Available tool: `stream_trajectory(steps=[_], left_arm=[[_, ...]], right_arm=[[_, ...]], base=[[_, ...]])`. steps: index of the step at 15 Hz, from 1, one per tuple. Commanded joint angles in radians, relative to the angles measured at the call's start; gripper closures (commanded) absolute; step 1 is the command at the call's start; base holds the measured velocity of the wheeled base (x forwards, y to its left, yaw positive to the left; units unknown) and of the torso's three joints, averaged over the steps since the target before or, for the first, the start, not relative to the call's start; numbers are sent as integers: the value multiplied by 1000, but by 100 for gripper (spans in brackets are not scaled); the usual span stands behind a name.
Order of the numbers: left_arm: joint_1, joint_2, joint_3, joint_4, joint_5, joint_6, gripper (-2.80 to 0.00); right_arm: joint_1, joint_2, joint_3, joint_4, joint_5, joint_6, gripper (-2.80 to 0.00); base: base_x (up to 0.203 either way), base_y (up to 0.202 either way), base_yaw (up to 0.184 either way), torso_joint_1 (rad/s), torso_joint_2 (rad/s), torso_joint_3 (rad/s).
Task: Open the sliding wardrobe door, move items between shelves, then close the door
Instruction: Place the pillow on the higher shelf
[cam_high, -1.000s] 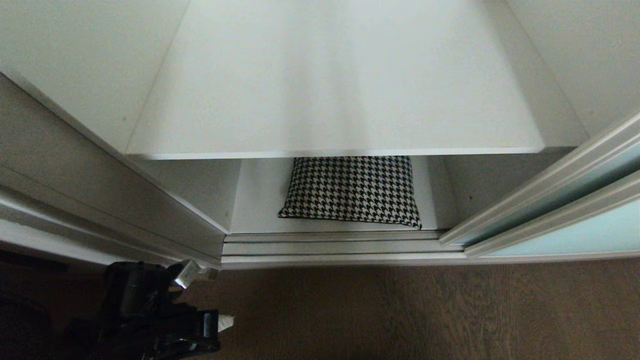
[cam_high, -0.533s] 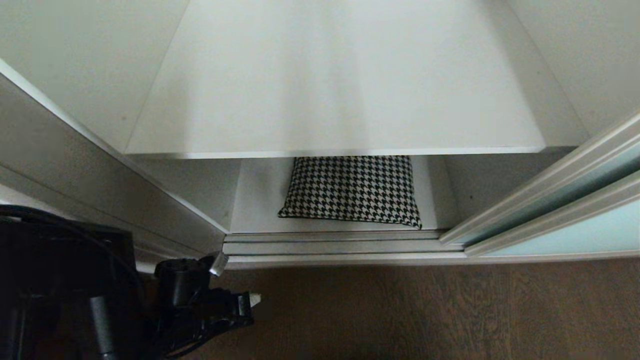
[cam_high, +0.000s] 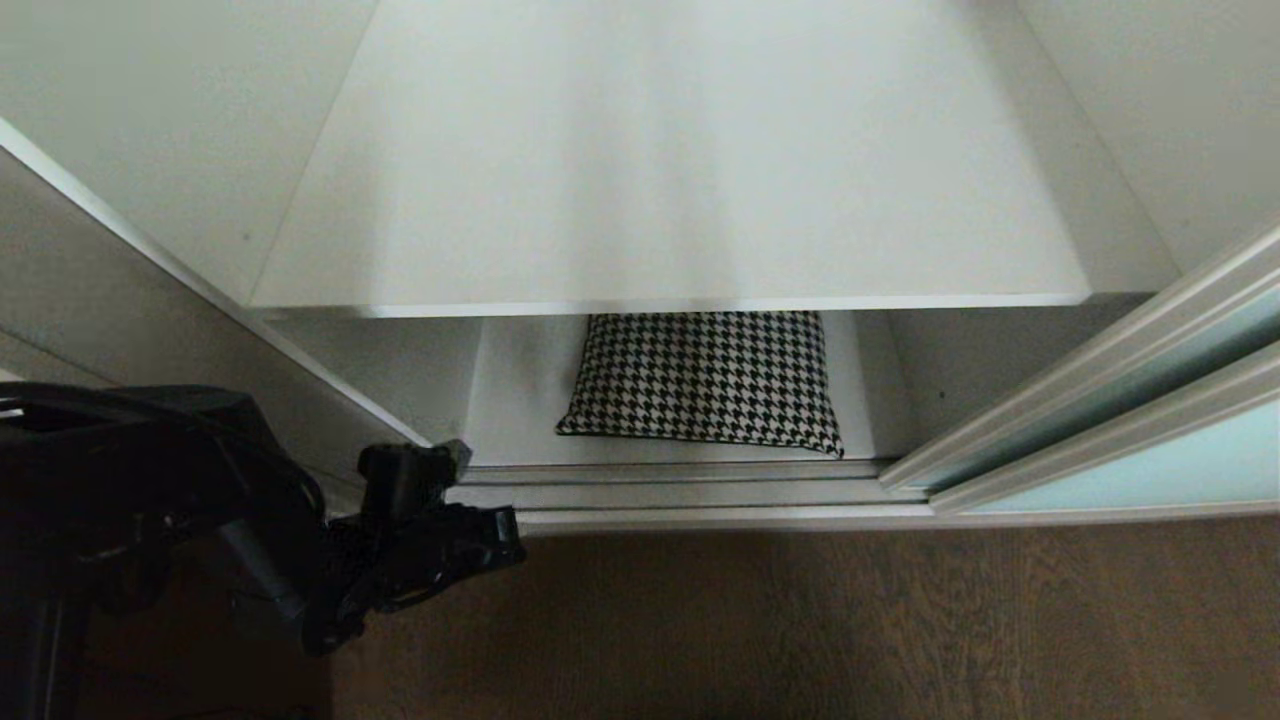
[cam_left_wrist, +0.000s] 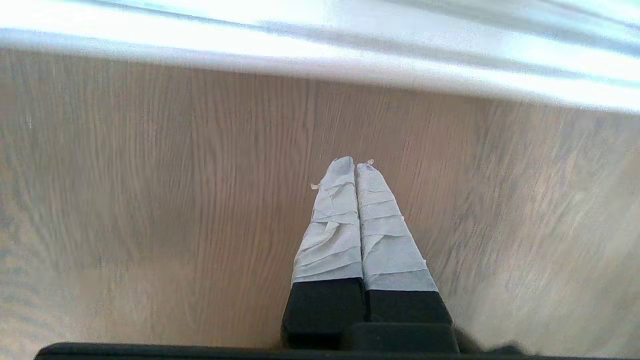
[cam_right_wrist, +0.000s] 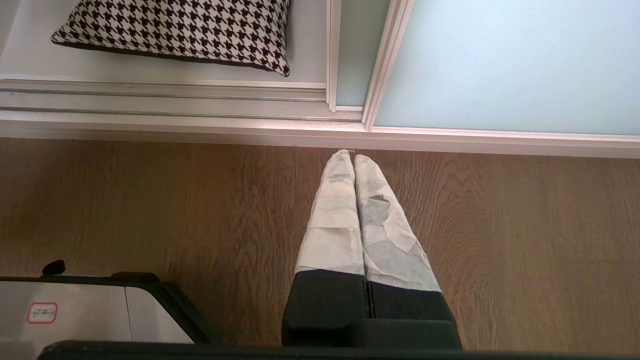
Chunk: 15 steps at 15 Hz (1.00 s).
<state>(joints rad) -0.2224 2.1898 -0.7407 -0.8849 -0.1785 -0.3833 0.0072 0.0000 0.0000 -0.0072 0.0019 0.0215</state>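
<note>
Over the wood floor (cam_left_wrist: 150, 200), my left gripper (cam_left_wrist: 356, 167) hung pressed shut and empty near the wardrobe track (cam_high: 680, 490).

Black arm (cam_high: 200, 500) with cables; fingers (cam_left_wrist: 345, 220) wrapped in wrinkled white tape.

A home bedroom: white fitted wardrobe (cam_high: 660, 150), frosted sliding door (cam_right_wrist: 505, 65), wood-plank floor (cam_high: 850, 620).

Brown wood-grain floor (cam_high: 850, 620) before a silvery bottom track (cam_high: 680, 495), off-white side post (cam_high: 150, 300) at left.
</note>
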Motion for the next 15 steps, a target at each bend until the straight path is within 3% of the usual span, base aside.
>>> stream_trajectory(steps=[1, 5, 15], left_arm=[[3, 3, -131, 96, 4, -14, 0], [6, 54, -336, 260, 8, -46, 0], [5, 245, -670, 457, 30, -54, 0]], right_arm=[[0, -2, 0, 0, 1, 0, 0], [0, -2, 0, 0, 0, 0, 0], [0, -2, 0, 0, 0, 0, 0]], base=[[0, 0, 0, 0, 0, 0], [0, 0, 0, 0, 0, 0], [0, 0, 0, 0, 0, 0]])
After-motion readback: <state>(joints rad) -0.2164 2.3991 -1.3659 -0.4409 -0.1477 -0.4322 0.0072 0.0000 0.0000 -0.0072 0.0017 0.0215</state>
